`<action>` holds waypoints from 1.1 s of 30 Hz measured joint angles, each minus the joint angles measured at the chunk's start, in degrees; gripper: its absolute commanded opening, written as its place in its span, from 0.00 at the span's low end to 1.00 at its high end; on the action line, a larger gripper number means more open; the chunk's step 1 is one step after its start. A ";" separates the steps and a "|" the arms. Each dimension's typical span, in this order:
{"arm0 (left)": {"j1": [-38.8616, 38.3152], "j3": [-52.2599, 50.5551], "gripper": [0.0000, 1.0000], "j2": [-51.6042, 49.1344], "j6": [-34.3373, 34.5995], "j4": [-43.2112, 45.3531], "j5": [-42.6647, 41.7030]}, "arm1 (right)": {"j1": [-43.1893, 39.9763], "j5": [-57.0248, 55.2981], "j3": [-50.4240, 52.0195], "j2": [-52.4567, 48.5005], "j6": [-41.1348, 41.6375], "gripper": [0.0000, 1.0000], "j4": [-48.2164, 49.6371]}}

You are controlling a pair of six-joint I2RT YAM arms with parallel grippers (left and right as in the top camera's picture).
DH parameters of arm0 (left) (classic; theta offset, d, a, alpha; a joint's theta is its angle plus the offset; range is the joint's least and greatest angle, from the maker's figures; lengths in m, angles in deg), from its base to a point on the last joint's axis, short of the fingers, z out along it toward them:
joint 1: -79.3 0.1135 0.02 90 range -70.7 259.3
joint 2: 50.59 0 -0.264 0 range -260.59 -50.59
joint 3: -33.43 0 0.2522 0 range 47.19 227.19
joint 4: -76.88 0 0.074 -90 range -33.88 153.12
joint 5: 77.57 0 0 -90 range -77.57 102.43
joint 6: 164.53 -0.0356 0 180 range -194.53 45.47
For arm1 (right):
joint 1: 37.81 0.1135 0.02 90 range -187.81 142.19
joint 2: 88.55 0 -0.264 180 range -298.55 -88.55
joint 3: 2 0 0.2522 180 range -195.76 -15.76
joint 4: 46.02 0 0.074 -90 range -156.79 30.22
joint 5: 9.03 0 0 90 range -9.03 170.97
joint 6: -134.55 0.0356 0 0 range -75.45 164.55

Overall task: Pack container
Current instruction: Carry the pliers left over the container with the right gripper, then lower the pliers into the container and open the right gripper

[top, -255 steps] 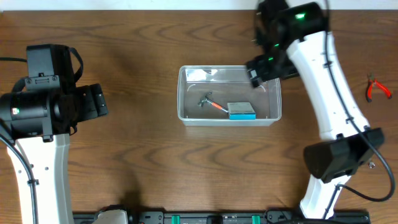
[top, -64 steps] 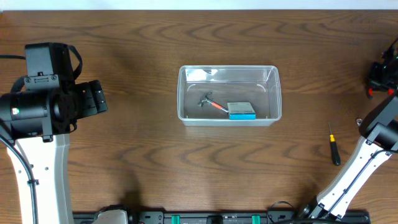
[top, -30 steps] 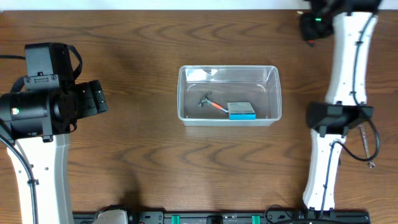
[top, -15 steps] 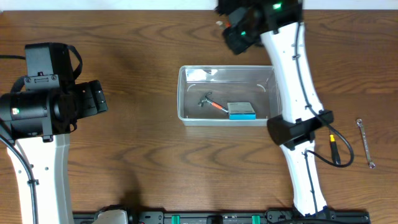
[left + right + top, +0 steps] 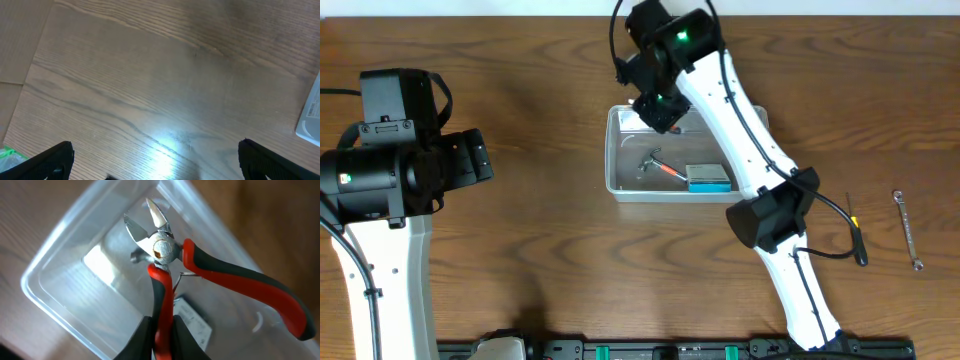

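Observation:
The container [image 5: 616,170] is a clear tub at the table's middle, holding a small hammer [image 5: 655,163] and a blue-and-white box [image 5: 708,178]. My right gripper [image 5: 656,106] hangs over its back left corner. In the right wrist view that gripper [image 5: 162,336] is shut on one handle of red-and-black pliers [image 5: 161,247], whose open cutting tips point sideways over the container [image 5: 60,260]. The other handle sticks out to the right. My left gripper [image 5: 157,167] is open above bare wood, with the container's corner [image 5: 312,115] at the right edge of its view.
A screwdriver [image 5: 856,238] and a wrench [image 5: 907,228] lie on the table to the right of the right arm's base. The left arm [image 5: 390,160] stands at the left side, well away from the tub.
The right arm has swung from the table's far right across the back edge to the container's back left corner, carrying the pliers. The left arm has not moved.

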 measured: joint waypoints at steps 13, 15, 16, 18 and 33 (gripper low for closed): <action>0.00 0.00 0.98 -0.02 0.00 0.02 0.00 | 4.76 1.09 6.78 0.00 -0.66 0.10 0.00; 0.00 0.00 0.98 -0.02 0.00 0.00 0.00 | 4.81 1.25 7.34 0.00 -0.85 0.11 0.00; 0.00 0.00 0.98 0.00 0.00 0.00 0.00 | 4.81 1.25 7.52 0.00 -0.90 0.11 0.04; 0.00 0.00 0.98 0.00 0.00 0.02 0.00 | 4.79 1.25 7.76 0.00 -0.94 0.16 0.00; 0.00 0.00 0.98 -0.02 0.00 0.02 0.00 | 3.93 1.31 7.80 0.00 -1.55 0.42 0.24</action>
